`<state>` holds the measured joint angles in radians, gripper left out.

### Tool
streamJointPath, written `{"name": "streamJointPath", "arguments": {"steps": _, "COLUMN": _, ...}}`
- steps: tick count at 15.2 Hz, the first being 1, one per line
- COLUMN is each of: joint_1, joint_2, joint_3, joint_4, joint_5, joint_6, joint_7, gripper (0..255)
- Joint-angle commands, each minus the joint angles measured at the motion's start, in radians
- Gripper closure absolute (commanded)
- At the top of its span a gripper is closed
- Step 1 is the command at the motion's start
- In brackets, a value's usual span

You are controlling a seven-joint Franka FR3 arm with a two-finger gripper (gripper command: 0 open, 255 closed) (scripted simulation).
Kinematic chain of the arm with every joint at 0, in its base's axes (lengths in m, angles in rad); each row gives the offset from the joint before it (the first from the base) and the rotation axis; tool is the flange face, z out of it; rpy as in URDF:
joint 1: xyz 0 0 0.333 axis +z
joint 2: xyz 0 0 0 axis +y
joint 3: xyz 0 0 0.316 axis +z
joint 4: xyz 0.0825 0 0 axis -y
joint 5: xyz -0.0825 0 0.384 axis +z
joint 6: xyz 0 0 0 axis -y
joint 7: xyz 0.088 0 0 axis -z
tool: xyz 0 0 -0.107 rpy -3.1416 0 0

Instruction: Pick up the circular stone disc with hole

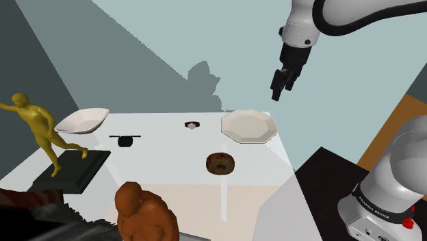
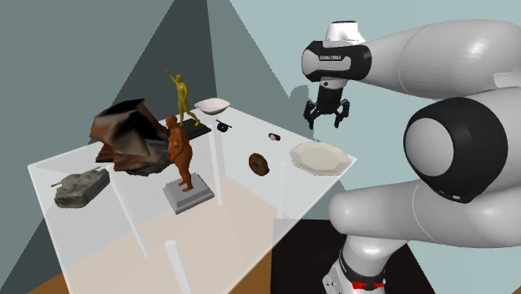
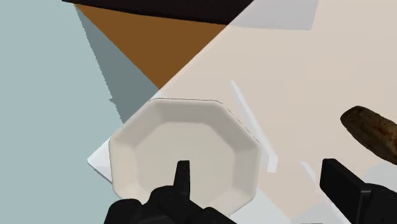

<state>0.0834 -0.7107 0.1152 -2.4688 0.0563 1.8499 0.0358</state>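
The disc (image 1: 220,163) is a mottled brown ring with a hole, lying on the pale table top (image 1: 164,171) near its middle. It also shows as the brown disc (image 2: 259,163) in the second exterior view and at the edge of the wrist view, disc (image 3: 372,130), beyond the right finger. My black gripper (image 1: 280,85) hangs high above the table, over the white octagonal plate (image 1: 249,126). The gripper (image 2: 326,121) is open, and in the wrist view the gripper (image 3: 261,184) has nothing between its fingers; the plate (image 3: 184,153) lies below them.
A white bowl (image 1: 82,120), a small black object (image 1: 125,140) and a small dark-and-white piece (image 1: 192,124) sit farther back. A yellow figure (image 1: 37,127) and a brown figure (image 1: 144,212) stand at the shoulder view's left. A grey tank (image 2: 81,185) and a crumpled brown mass (image 2: 129,134) occupy the far end.
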Motion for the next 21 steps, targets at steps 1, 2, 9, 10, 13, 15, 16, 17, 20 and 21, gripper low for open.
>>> {"name": "streamJointPath", "arguments": {"steps": 1, "joint_1": 0.029, "joint_2": 0.044, "joint_3": 0.023, "joint_4": -0.011, "joint_5": 0.011, "joint_6": 0.067, "joint_7": -0.022, "gripper": 0}}
{"name": "streamJointPath", "arguments": {"steps": 2, "joint_1": 0.043, "joint_2": 0.066, "joint_3": 0.033, "joint_4": -0.015, "joint_5": 0.014, "joint_6": 0.097, "joint_7": -0.034, "gripper": 0}}
{"name": "streamJointPath", "arguments": {"steps": 9, "joint_1": 0.131, "joint_2": 0.229, "joint_3": 0.107, "joint_4": -0.021, "joint_5": 0.03, "joint_6": 0.301, "joint_7": -0.114, "gripper": 0}}
{"name": "streamJointPath", "arguments": {"steps": 10, "joint_1": 0.142, "joint_2": 0.254, "joint_3": 0.118, "joint_4": -0.02, "joint_5": 0.03, "joint_6": 0.329, "joint_7": -0.125, "gripper": 0}}
{"name": "streamJointPath", "arguments": {"steps": 13, "joint_1": 0.174, "joint_2": 0.329, "joint_3": 0.153, "joint_4": -0.012, "joint_5": 0.025, "joint_6": 0.41, "joint_7": -0.154, "gripper": 0}}
{"name": "streamJointPath", "arguments": {"steps": 15, "joint_1": 0.193, "joint_2": 0.38, "joint_3": 0.177, "joint_4": -0.005, "joint_5": 0.018, "joint_6": 0.462, "joint_7": -0.172, "gripper": 0}}
{"name": "streamJointPath", "arguments": {"steps": 16, "joint_1": 0.202, "joint_2": 0.406, "joint_3": 0.189, "joint_4": 0.0, "joint_5": 0.013, "joint_6": 0.487, "joint_7": -0.18, "gripper": 0}}
{"name": "streamJointPath", "arguments": {"steps": 17, "joint_1": 0.211, "joint_2": 0.432, "joint_3": 0.201, "joint_4": 0.004, "joint_5": 0.007, "joint_6": 0.513, "joint_7": -0.187, "gripper": 0}}
{"name": "streamJointPath", "arguments": {"steps": 20, "joint_1": 0.235, "joint_2": 0.51, "joint_3": 0.239, "joint_4": 0.021, "joint_5": -0.02, "joint_6": 0.585, "joint_7": -0.205, "gripper": 0}}
{"name": "streamJointPath", "arguments": {"steps": 21, "joint_1": 0.243, "joint_2": 0.537, "joint_3": 0.251, "joint_4": 0.027, "joint_5": -0.032, "joint_6": 0.608, "joint_7": -0.209, "gripper": 0}}
